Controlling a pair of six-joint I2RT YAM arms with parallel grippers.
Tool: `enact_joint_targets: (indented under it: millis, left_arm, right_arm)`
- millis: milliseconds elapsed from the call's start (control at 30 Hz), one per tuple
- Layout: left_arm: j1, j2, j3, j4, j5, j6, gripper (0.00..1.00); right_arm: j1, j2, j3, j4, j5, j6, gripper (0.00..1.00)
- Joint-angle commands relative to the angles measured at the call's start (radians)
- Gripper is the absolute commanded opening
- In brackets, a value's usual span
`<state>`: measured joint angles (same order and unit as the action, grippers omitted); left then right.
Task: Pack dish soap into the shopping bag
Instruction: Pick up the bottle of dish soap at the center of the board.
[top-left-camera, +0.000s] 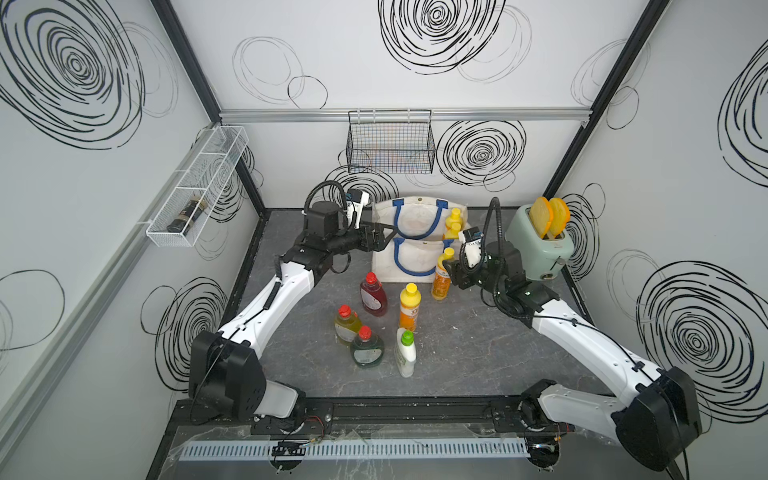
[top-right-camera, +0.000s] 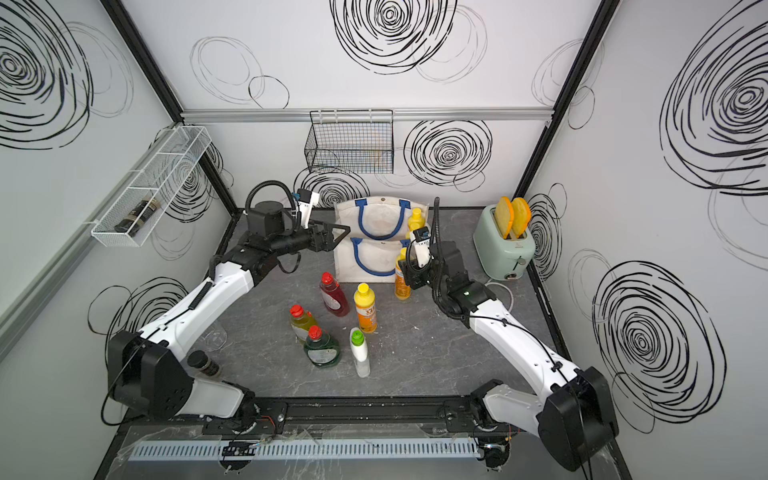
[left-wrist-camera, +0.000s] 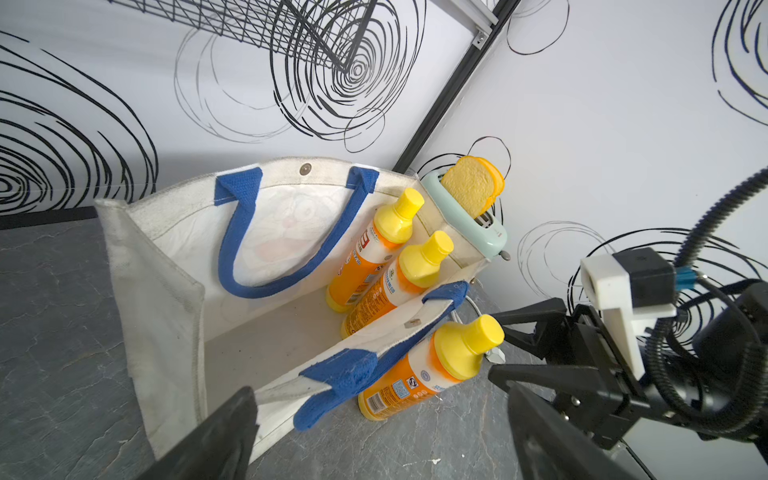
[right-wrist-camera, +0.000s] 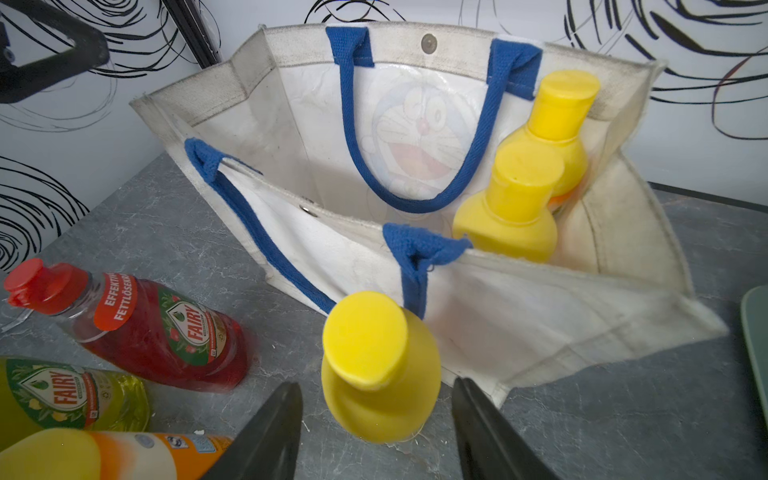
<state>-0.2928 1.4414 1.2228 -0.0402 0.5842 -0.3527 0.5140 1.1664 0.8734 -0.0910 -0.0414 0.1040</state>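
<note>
The white shopping bag stands open at the back, its blue handles hanging down. Two orange dish soap bottles stand inside at its right end. A third orange bottle stands on the table against the bag's front right corner. My right gripper is open, one finger on each side of this bottle, a gap at both. My left gripper is wide open at the bag's left end. An orange, a red, a yellow, a green and a white bottle stand in front.
A mint toaster with two bread slices stands right of the bag. A black wire basket hangs on the back wall and a white wire shelf on the left wall. A dark jar and a clear glass sit by the left arm's base.
</note>
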Motion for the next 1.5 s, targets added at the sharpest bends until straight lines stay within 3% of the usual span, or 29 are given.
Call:
enact_joint_targets:
  millis: [0, 533, 733, 1067, 1167, 1333, 1467]
  left_arm:
    - [0.010, -0.013, -0.002, 0.060, 0.022, -0.012, 0.96]
    - [0.011, -0.013, -0.003, 0.064, 0.026, -0.016, 0.96]
    - [0.011, -0.012, -0.005, 0.065, 0.027, -0.016, 0.96]
    - [0.012, -0.009, -0.005, 0.067, 0.028, -0.017, 0.96]
    - [0.011, -0.010, -0.005, 0.067, 0.028, -0.018, 0.96]
    - [0.011, -0.010, -0.006, 0.066, 0.026, -0.019, 0.96]
    - [0.009, -0.009, -0.005, 0.066, 0.028, -0.018, 0.96]
  right_arm:
    - [-0.003, 0.007, 0.043, 0.045, 0.014, -0.021, 0.61]
    - [0.001, 0.071, 0.078, 0.053, 0.004, -0.038, 0.55]
    - [0.006, 0.077, 0.082, 0.051, 0.012, -0.047, 0.40]
    - [0.006, 0.076, 0.073, 0.052, 0.025, -0.055, 0.33]
    - [0.007, 0.078, 0.078, 0.059, 0.023, -0.057, 0.11]
    - [0.008, 0.081, 0.088, 0.058, 0.023, -0.056, 0.09]
    - [0.012, 0.073, 0.093, 0.050, 0.025, -0.059, 0.00]
